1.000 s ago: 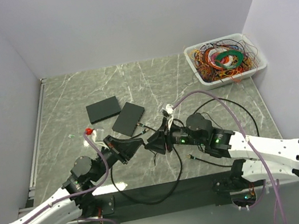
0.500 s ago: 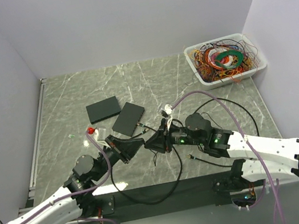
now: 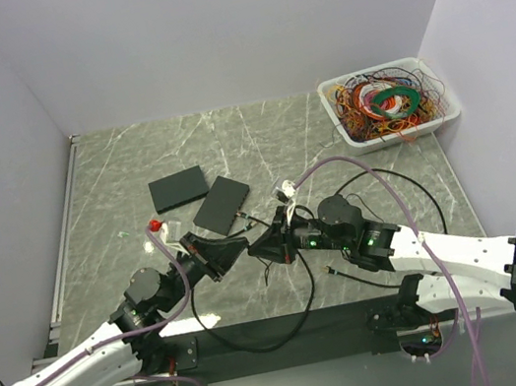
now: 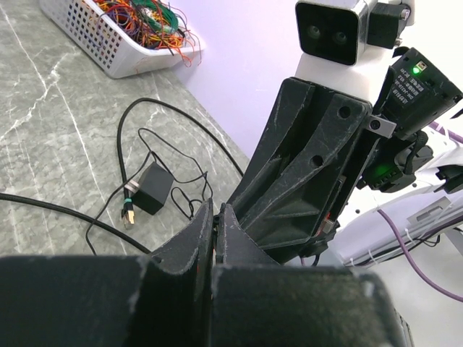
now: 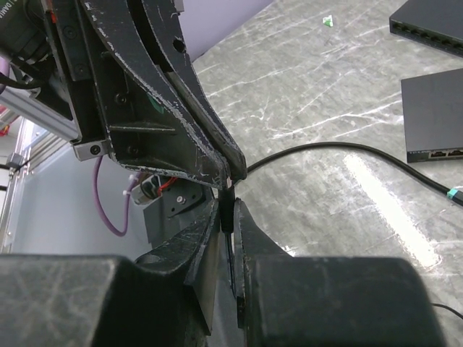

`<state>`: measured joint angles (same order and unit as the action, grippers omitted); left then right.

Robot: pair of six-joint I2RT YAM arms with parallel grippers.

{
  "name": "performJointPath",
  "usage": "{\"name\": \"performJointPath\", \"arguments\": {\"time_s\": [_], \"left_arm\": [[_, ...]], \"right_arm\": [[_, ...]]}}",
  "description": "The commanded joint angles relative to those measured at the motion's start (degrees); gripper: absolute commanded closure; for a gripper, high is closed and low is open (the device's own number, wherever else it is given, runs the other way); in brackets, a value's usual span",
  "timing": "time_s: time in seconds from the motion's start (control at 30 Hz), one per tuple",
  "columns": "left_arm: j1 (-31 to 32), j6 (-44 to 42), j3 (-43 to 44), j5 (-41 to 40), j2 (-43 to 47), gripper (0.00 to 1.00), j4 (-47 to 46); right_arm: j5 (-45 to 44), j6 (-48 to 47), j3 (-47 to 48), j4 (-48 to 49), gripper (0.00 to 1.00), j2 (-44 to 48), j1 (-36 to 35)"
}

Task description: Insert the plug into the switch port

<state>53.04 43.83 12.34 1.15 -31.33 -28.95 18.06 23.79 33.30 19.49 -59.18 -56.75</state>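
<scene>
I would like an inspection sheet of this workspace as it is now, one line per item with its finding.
Surface: grey marbled table, no damage seen.
Job's things: far switch and near switch, flat and black, lie left of centre. The teal-banded plug lies by the near switch, not in a port.
Clutter: white basket heaped with coloured wires at the far right corner. A small black adapter is on the table.
Grippers: left gripper has its jaws shut on the black cable. The right gripper has its jaws almost together on it, right at the left tips.
Cables: the black cable loops loosely over the table.
Surroundings: plain pale walls, nothing else seen.
</scene>
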Motion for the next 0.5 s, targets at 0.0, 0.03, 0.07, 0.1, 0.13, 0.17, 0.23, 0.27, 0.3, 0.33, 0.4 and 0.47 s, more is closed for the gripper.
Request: {"name": "performJointPath", "arguments": {"time_s": [0.0, 0.03, 0.07, 0.1, 0.13, 0.17, 0.23, 0.27, 0.3, 0.33, 0.4, 0.47], "left_arm": [[0.2, 0.6, -0.6, -0.5, 0.4, 0.99, -2.5], [0.2, 0.6, -0.6, -0.5, 0.5, 0.99, -2.3], [0.2, 0.6, -0.6, -0.7, 0.5, 1.00, -2.3], [0.2, 0.6, -0.6, -0.7, 0.6, 1.00, -2.1], [0.2, 0.5, -0.6, -0.7, 0.7, 1.00, -2.2], [0.2, 0.5, -0.7, -0.8, 0.8, 0.99, -2.0], [0.2, 0.5, -0.7, -1.0, 1.0, 1.00, -1.8], [0.2, 0.5, -0.7, -1.0, 1.0, 0.99, -1.7], [0.3, 0.5, -0.8, -1.0, 1.1, 1.00, -1.7], [0.2, 0.4, -0.8, -1.0, 1.0, 1.00, -1.8], [0.2, 0.5, -0.8, -1.0, 1.0, 1.00, -1.7], [0.2, 0.5, -0.9, -1.0, 1.0, 1.00, -1.7]], "right_arm": [[0.0, 0.1, 1.2, 2.8, 0.84, 0.3, 0.0], [-0.1, 0.0, 1.2, 2.7, 0.81, 0.5, 0.0], [-0.3, -0.1, 1.2, 2.3, 0.79, 0.6, 0.0], [-0.7, -0.1, 1.2, 2.3, 0.77, 0.9, 0.1], [-0.8, -0.1, 1.1, 2.2, 0.75, 1.1, 0.1], [-0.9, -0.1, 1.0, 2.2, 0.74, 1.3, 0.0], [-0.8, 0.0, 1.0, 2.2, 0.73, 1.3, 0.0], [-0.8, 0.0, 1.0, 2.2, 0.73, 1.3, 0.1], [-0.7, 0.1, 1.0, 2.3, 0.73, 1.1, 0.0], [-0.7, 0.2, 0.8, 2.4, 0.73, 1.1, 0.1], [-0.7, 0.3, 0.7, 2.7, 0.73, 1.1, 0.0], [-0.6, 0.3, 0.8, 2.7, 0.73, 1.0, 0.1]]}}
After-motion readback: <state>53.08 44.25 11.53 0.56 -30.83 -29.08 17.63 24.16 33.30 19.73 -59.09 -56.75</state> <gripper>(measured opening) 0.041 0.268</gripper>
